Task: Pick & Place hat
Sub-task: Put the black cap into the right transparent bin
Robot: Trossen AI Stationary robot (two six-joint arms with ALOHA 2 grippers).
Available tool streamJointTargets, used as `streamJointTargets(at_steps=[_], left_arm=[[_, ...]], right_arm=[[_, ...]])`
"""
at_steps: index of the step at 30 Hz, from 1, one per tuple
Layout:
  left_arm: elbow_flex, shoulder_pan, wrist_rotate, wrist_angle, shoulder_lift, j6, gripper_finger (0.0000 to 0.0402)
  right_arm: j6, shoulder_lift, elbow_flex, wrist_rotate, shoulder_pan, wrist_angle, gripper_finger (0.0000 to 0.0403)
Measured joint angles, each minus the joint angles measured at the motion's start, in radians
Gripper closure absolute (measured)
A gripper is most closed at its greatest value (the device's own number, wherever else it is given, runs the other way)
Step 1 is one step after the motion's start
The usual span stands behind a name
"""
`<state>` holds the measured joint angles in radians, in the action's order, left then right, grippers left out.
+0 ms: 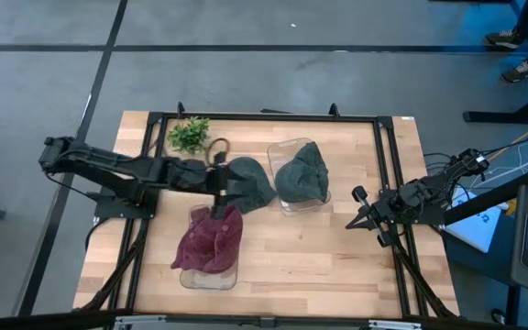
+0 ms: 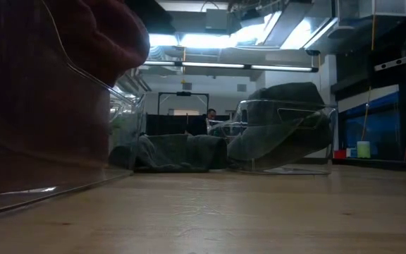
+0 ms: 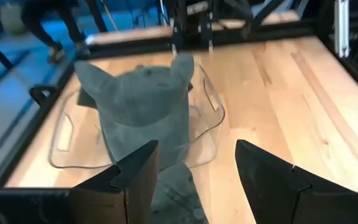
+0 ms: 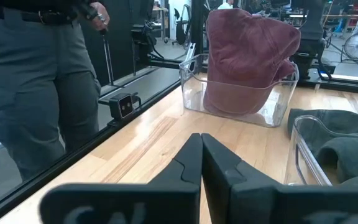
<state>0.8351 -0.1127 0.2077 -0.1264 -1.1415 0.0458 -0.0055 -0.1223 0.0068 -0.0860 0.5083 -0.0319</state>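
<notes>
1. A dark grey hat [image 1: 250,183] lies loose on the wooden table [image 1: 337,257], just beside the clear bin [image 1: 289,203] that serves here as the landmark. This looks like the one to grasp next, not yet placed.
2. Inside that clear bin sits a second grey hat [image 1: 302,174], bunched up and rising above the rim. It counts as done.
3. A maroon hat [image 1: 211,240] fills another clear bin [image 1: 207,276], nearer the front edge than the landmark bin and on the loose hat's far side from it. Also done, by the look of it.
4. The left gripper [image 1: 220,186] hovers at the loose hat's edge, on the side away from the landmark bin. Its fingers [image 3: 132,180] stand spread with nothing between them; grey cloth shows below the gap.
5. The right gripper [image 1: 359,212] waits on the opposite side of the landmark bin, clenched on nothing.
6. A green sprig [image 1: 189,135] lies near the back corner, away from the bin.
7. Judgement: two hats binned, one left to grasp, lift and place. No third bin shows.
</notes>
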Motion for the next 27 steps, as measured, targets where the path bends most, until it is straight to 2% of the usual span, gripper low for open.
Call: streamJointTargets(at_steps=[11, 16, 20, 27], left_arm=[[0.195, 0.099, -0.182, -0.159, -0.323, -0.058, 0.0192], [0.245, 0.154, -0.201, -0.2, -0.434, -0.046, 0.0192], [0.312, 0.164, -0.2, -0.202, -0.441, -0.051, 0.0192], [0.395, 0.143, -0.196, -0.288, -0.351, -0.035, 0.0192]], right_arm=[[0.0, 0.0, 0.0, 0.0, 0.0, 0.0, 0.0395], [0.0, 0.0, 0.0, 0.0, 0.0, 0.0, 0.0395], [0.0, 0.0, 0.0, 0.0, 0.0, 0.0, 0.0395], [0.0, 0.0, 0.0, 0.0, 0.0, 0.0, 0.0395]])
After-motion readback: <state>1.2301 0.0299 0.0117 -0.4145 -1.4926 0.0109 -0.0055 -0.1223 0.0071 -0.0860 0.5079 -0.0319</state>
